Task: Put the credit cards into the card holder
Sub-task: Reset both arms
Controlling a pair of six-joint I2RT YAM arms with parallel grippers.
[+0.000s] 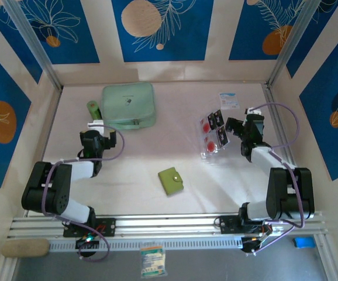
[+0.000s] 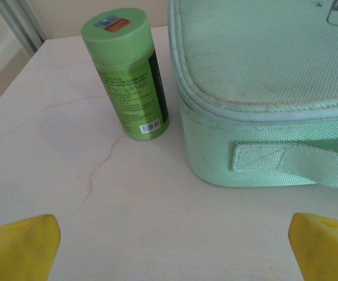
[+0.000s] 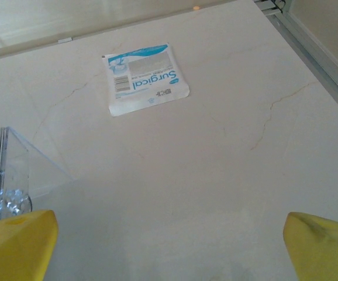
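Note:
The credit cards (image 1: pixel 211 134), some black and some pale with red blobs, lie together in a clear plastic tray (image 1: pixel 211 143) at the right of the table. The card holder (image 1: pixel 171 180), a small olive-green wallet, lies shut near the table's middle front, apart from both arms. My left gripper (image 1: pixel 95 124) hovers at the left and faces the back; its yellow fingers (image 2: pixel 23 246) stand wide apart over bare table, so it (image 2: pixel 172 249) is open. My right gripper (image 1: pixel 249 112) sits just right of the cards, also open (image 3: pixel 169 249) and holding nothing.
A mint-green zip case (image 1: pixel 128 106) and a green cylindrical bottle (image 2: pixel 128 73) stand right ahead of the left gripper. A white-and-blue paper packet (image 3: pixel 145 79) lies ahead of the right gripper. The clear tray's corner (image 3: pixel 11 170) is at its left. Metal frame rails border the table.

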